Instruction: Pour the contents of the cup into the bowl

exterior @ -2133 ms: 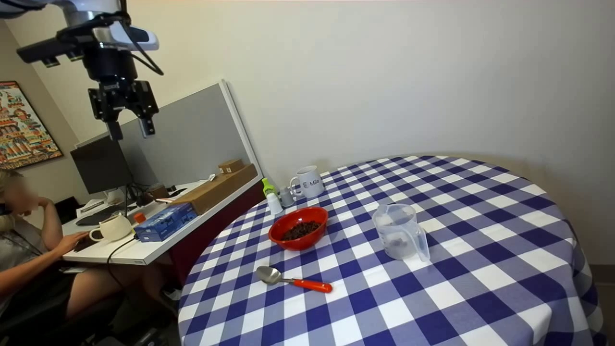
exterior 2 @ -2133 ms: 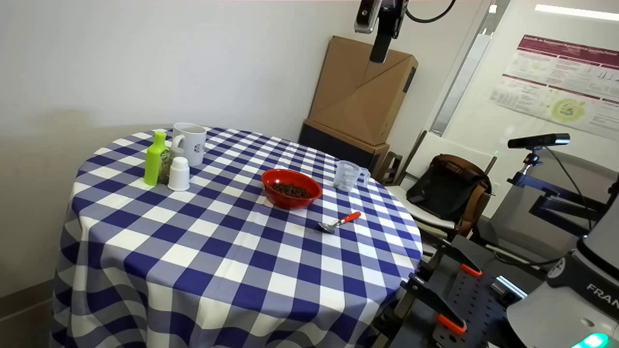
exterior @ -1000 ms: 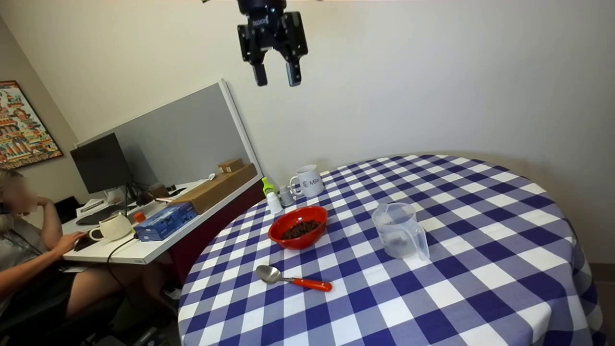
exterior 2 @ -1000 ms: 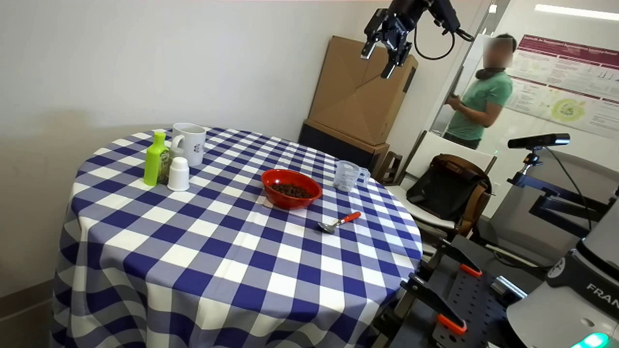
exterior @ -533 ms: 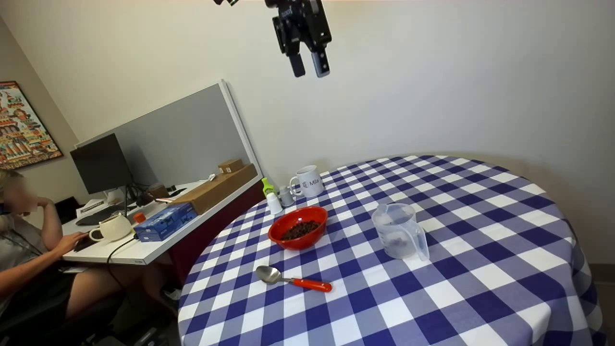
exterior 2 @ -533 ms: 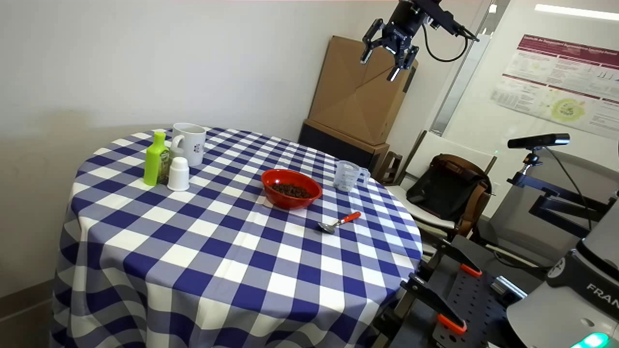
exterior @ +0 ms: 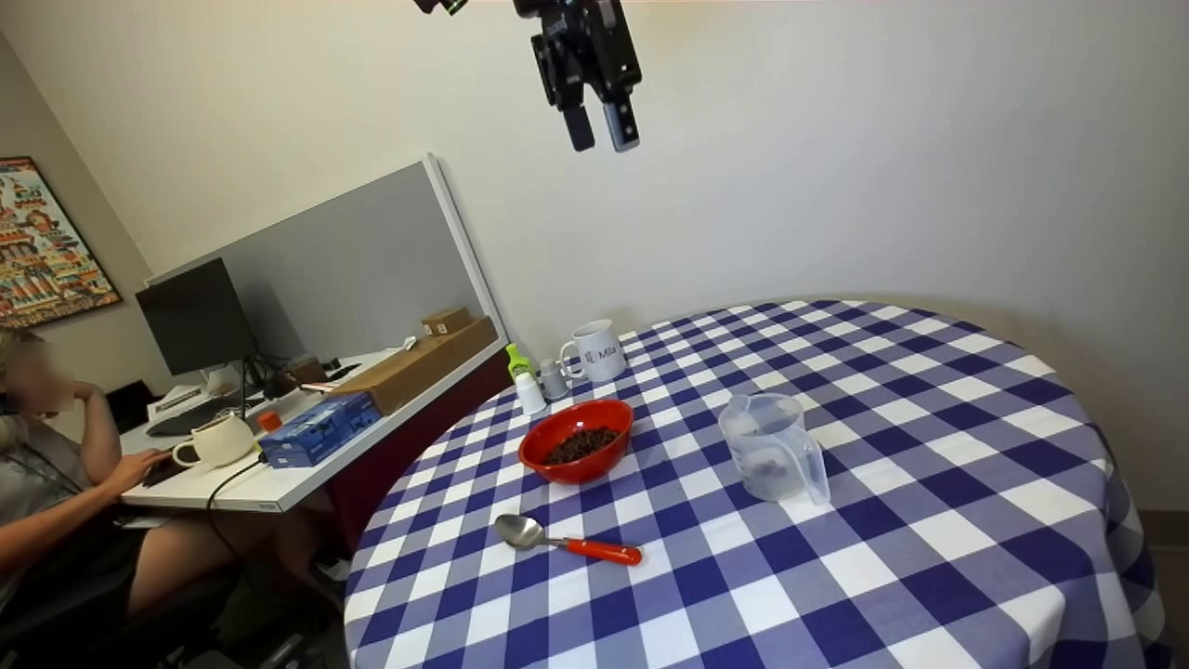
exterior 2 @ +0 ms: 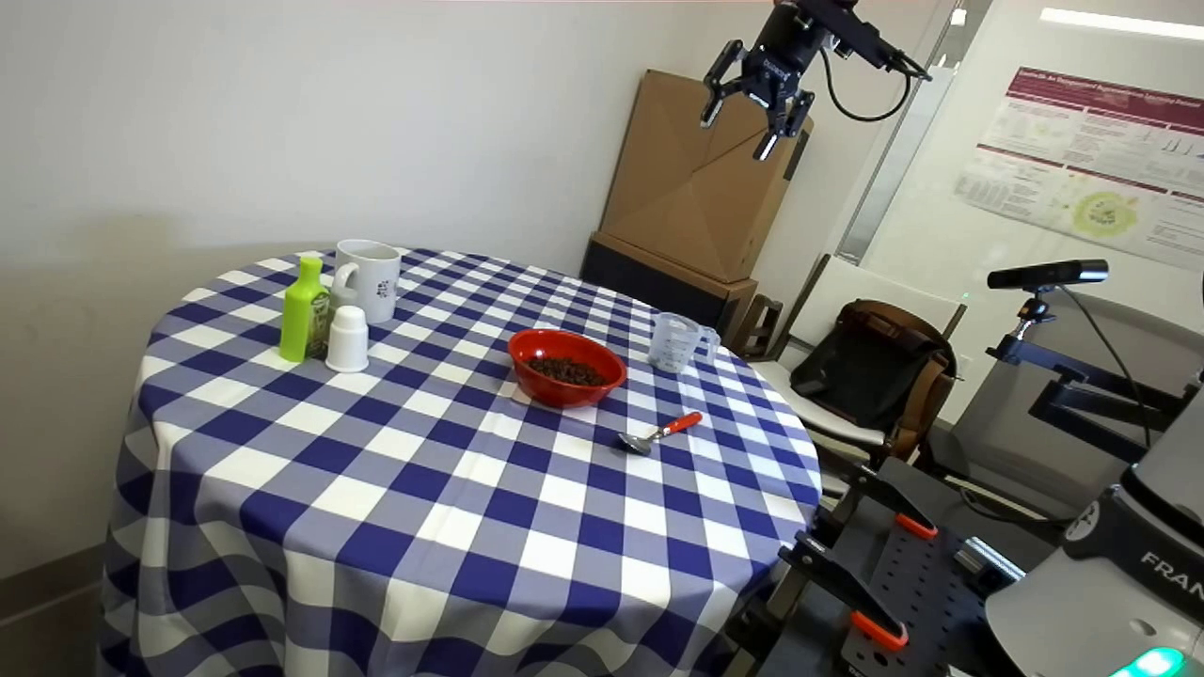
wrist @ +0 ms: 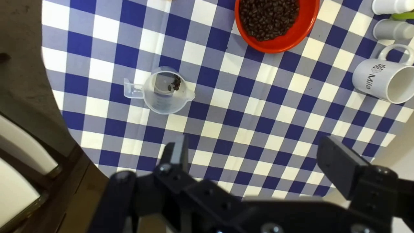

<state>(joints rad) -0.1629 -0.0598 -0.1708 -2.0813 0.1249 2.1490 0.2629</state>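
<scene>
Wrist view, L to R: clear cup (wrist: 165, 97) upright on table (wrist: 223, 119), prob. so few beans (wrist: 175, 83) stay in; gripper (wrist: 255, 144) spread, empty, high, prob. so no bumps; red bowl (wrist: 278, 46) w/ more beans (wrist: 268, 21) near, prob. for easy pour.

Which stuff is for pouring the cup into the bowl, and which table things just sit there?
For the job: clear cup, dark beans inside it, red bowl, end effector.
Just there: spoon, white mug, green bottle, white shaker, grey shaker.
</scene>
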